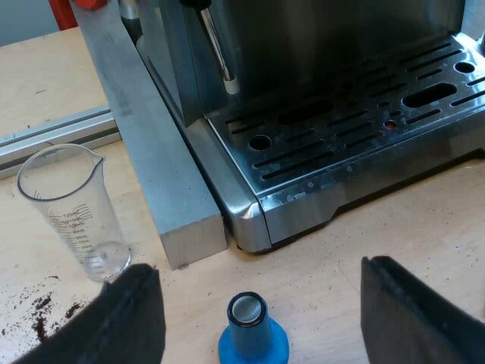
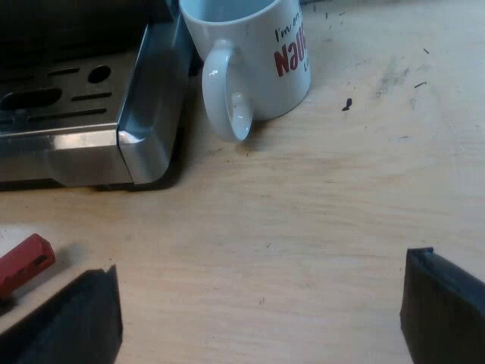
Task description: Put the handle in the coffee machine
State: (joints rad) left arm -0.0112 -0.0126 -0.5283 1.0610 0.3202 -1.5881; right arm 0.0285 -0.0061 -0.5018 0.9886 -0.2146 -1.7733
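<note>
My left gripper [image 1: 258,265] is open wide, with nothing between its 2 fingers. It hangs over the blue tamper [image 1: 252,334], which stands on the table [image 1: 341,250] in front of the espresso machine [image 1: 341,136]. A measuring glass [image 1: 72,212] stands near. My right gripper [image 2: 264,264] is open wide too, and empty. The red end of the handle [image 2: 23,262] lies on the table close to 1 finger, not in the machine. A white mug [image 2: 258,53] stands just beside the machine's corner.
</note>
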